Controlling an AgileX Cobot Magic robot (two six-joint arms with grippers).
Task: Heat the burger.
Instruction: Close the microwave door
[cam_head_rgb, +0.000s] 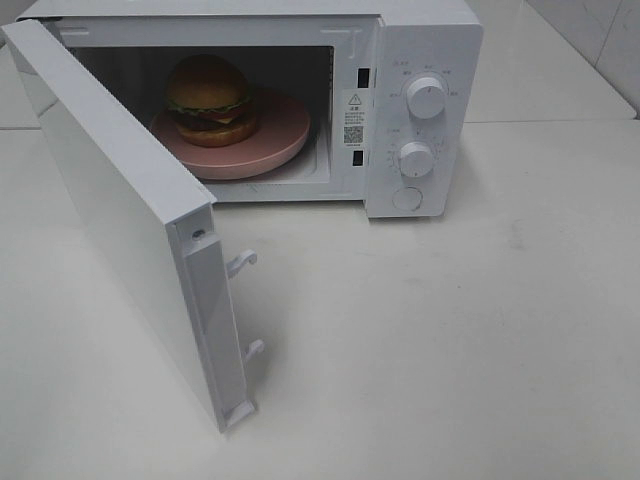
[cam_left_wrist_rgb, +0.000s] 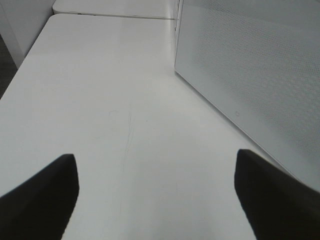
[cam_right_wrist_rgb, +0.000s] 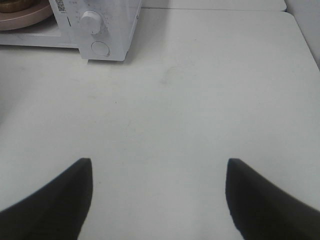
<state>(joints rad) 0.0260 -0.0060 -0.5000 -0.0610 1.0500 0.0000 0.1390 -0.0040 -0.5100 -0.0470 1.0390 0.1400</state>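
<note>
Overhead alone shows the burger whole in the microwave; left claw and right claw gape empty

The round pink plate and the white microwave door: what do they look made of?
Round pink plate: matte plastic or ceramic, evenly coloured with little shine; cannot tell which. White microwave door: smooth, slightly glossy plastic or painted metal, with a fine dotted screen pattern visible in the left wrist view.
</note>
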